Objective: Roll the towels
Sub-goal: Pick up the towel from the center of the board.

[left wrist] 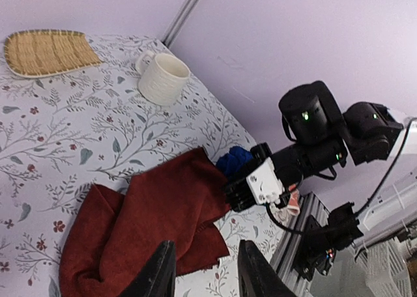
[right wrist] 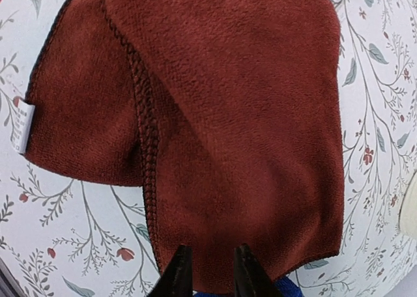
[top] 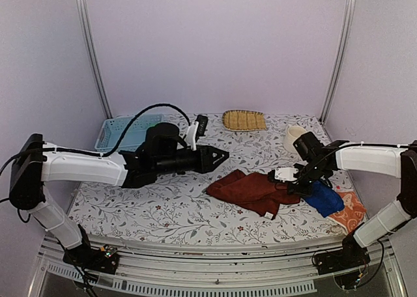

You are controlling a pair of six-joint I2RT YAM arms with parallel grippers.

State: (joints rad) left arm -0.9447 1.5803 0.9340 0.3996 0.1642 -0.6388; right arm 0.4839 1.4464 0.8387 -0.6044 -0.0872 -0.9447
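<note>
Right gripper (right wrist: pixel 208 274): jaws opening at the edge of the reddish-brown towel (right wrist: pixel 228 114), not pinching it. This towel lies mid-table, loosely folded, spreading away from the fingers. Left gripper (left wrist: pixel 202 274): partly open, empty, poised over the towel's opposite end. A green towel is already rolled, in the basket. The blue towel (top: pixel 324 198) and orange towel (top: pixel 348 212) lie heaped under the right arm.
</note>
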